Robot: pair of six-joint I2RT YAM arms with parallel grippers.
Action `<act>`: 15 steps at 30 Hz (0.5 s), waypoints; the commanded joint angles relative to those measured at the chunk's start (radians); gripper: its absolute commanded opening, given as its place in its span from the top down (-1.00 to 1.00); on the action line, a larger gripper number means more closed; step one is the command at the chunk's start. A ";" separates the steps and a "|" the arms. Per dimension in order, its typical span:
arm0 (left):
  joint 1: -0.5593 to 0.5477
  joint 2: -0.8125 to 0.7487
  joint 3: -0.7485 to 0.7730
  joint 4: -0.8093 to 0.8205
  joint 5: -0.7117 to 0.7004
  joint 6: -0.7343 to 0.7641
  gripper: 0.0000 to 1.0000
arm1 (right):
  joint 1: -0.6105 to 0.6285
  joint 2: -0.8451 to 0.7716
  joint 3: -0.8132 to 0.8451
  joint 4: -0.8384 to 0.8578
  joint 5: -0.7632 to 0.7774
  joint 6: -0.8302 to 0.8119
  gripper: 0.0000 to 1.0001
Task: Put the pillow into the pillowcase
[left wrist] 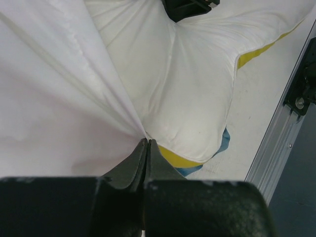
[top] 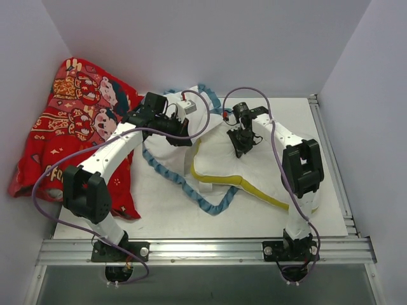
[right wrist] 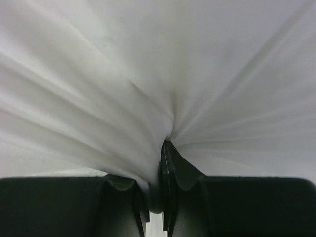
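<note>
1. Shows plain white on the pillow, with thin yellow piping along the edge
2. Shows white on the pillowcase, with blue ruffled trim
3. Shows bright red on the cloth, patterned with cartoon figures, black hair, pale faces and gold marks
4. Pairs white links with black joints on the left arm and right arm, purple on the cables
5. Shows black on the left gripper and right gripper
6. Shows white on the table, silver on the rail

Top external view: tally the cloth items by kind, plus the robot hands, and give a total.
pillow: 1
pillowcase: 1
red cloth: 1
hands: 2, left hand and right hand
Total: 5
</note>
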 commanded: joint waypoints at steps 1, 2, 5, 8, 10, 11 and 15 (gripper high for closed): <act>-0.005 -0.015 0.000 -0.049 0.096 0.032 1.00 | -0.015 -0.014 0.103 0.067 0.125 0.292 1.00; -0.005 -0.019 -0.003 -0.050 0.104 0.033 1.00 | -0.012 -0.018 0.112 0.065 0.158 0.324 1.00; -0.008 -0.031 -0.020 -0.050 0.131 0.043 1.00 | -0.012 -0.035 0.177 0.030 0.183 0.456 1.00; -0.012 -0.032 -0.011 -0.053 0.142 0.017 1.00 | -0.002 -0.023 0.218 0.016 0.213 0.560 1.00; -0.018 -0.029 0.009 -0.056 0.154 -0.009 1.00 | 0.014 0.008 0.228 0.030 0.244 0.610 1.00; -0.020 -0.028 0.032 -0.056 0.159 -0.017 1.00 | 0.022 0.020 0.217 0.050 0.262 0.647 1.00; -0.034 0.010 0.084 -0.059 0.162 -0.074 1.00 | 0.072 0.124 0.223 0.116 0.391 0.712 1.00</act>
